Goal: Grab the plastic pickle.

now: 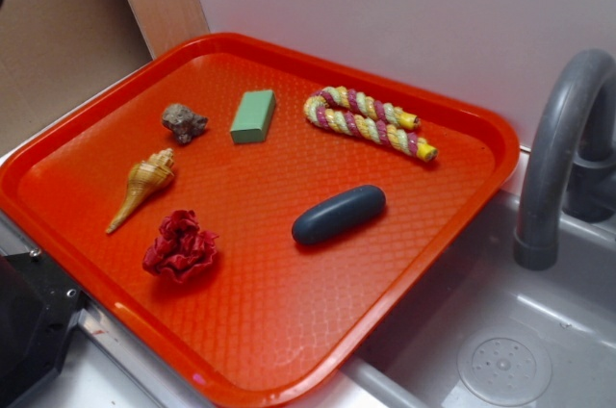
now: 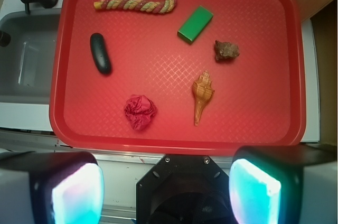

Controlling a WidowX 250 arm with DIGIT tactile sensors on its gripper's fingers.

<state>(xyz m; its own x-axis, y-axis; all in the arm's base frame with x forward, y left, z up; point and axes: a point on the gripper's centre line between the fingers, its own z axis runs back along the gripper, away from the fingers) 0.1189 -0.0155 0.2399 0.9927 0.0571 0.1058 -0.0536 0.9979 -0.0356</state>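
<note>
The plastic pickle point(image 1: 339, 214) point(image 2: 100, 53) is a dark blue-grey capsule lying flat on the red tray point(image 1: 289, 331) point(image 2: 264, 118), toward the sink side. In the wrist view my gripper point(image 2: 166, 189) hangs high above the tray's near edge, well away from the pickle. Its two glowing pads point(image 2: 78, 195) stand wide apart with nothing between them, so it is open. The exterior view shows none of the gripper's fingers; only a black part of the robot point(image 1: 29, 331) appears at the lower left.
Also on the tray: a yellow-red twisted rope point(image 1: 371, 120) point(image 2: 138, 0), a green block point(image 1: 253, 116) point(image 2: 195, 24), a small rock point(image 1: 183, 122) point(image 2: 226, 50), a conch shell point(image 1: 142, 187) point(image 2: 202, 95) and a crumpled red cloth point(image 1: 180, 247) point(image 2: 140, 112). A grey sink point(image 1: 500, 331) point(image 2: 26, 60) with faucet point(image 1: 558, 148) adjoins the tray.
</note>
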